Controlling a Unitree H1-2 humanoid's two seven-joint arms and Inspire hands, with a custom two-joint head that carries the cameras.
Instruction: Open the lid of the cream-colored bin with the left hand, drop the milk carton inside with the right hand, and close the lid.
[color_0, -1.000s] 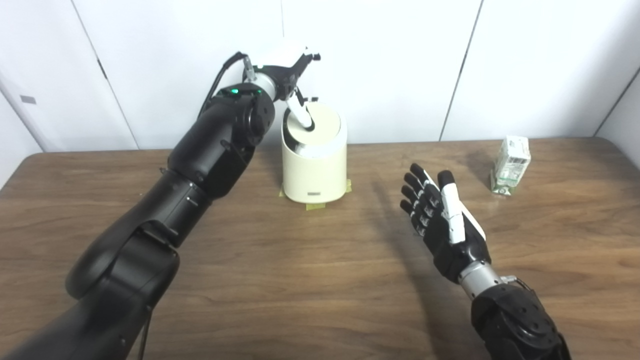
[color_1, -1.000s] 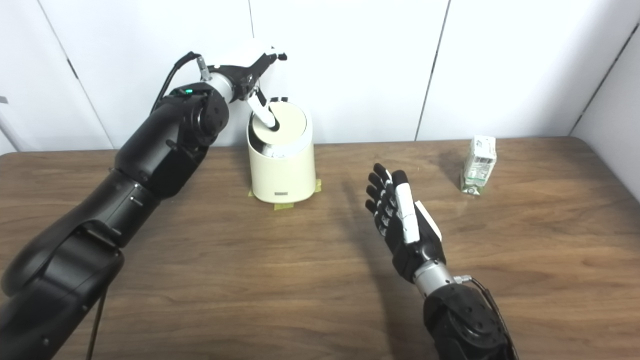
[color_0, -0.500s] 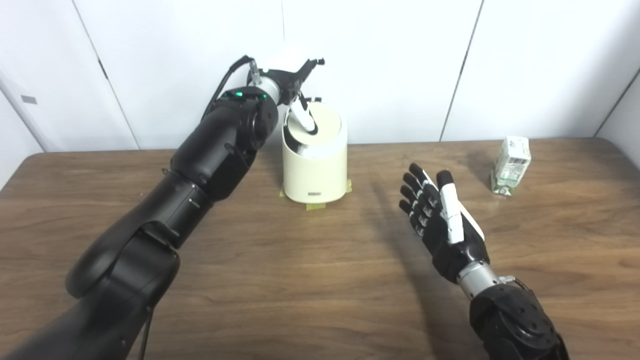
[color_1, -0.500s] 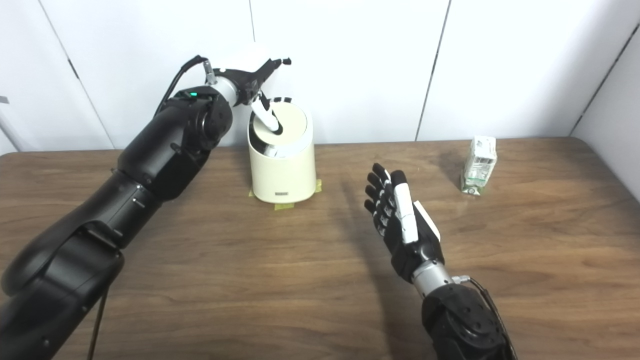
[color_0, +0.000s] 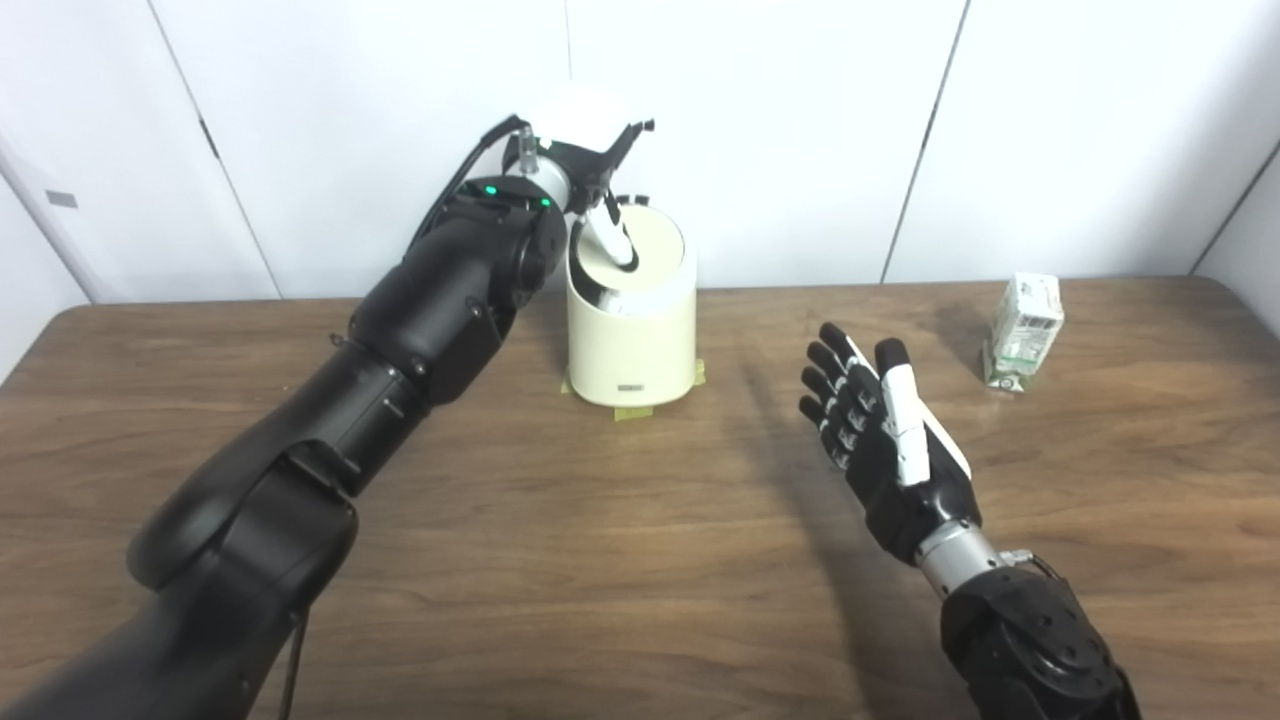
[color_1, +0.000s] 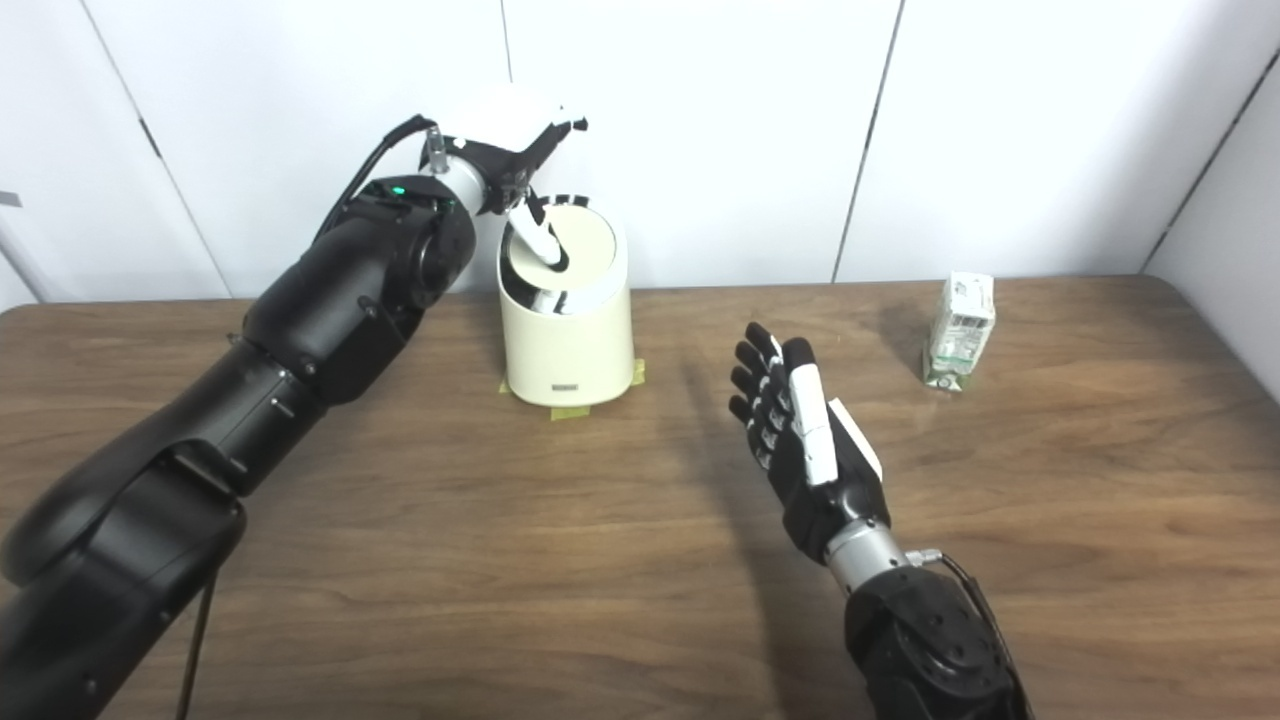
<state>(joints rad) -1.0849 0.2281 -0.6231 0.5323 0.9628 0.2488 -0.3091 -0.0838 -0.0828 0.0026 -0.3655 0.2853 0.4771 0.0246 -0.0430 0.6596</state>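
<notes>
The cream-colored bin (color_0: 630, 340) stands at the back of the table on yellow tape. Its round lid (color_0: 645, 245) is tilted, and a grey gap (color_0: 608, 297) shows under its near edge. My left hand (color_0: 585, 150) hovers over the bin's back left. Its white thumb (color_0: 610, 235) lies on the lid, and its fingertips (color_0: 626, 199) curl behind the lid's far edge. The milk carton (color_0: 1022, 330) stands upright at the far right. My right hand (color_0: 885, 440) is open, palm turned left, above mid-table between bin and carton, holding nothing.
The wooden table (color_0: 600, 560) has a bare near half. A white panelled wall (color_0: 800, 120) rises right behind the bin. My left arm (color_0: 400, 350) stretches diagonally across the table's left side.
My left arm and hand have shifted slightly right and down over the bin, thumb still on the lid. The right hand and carton have not moved.
</notes>
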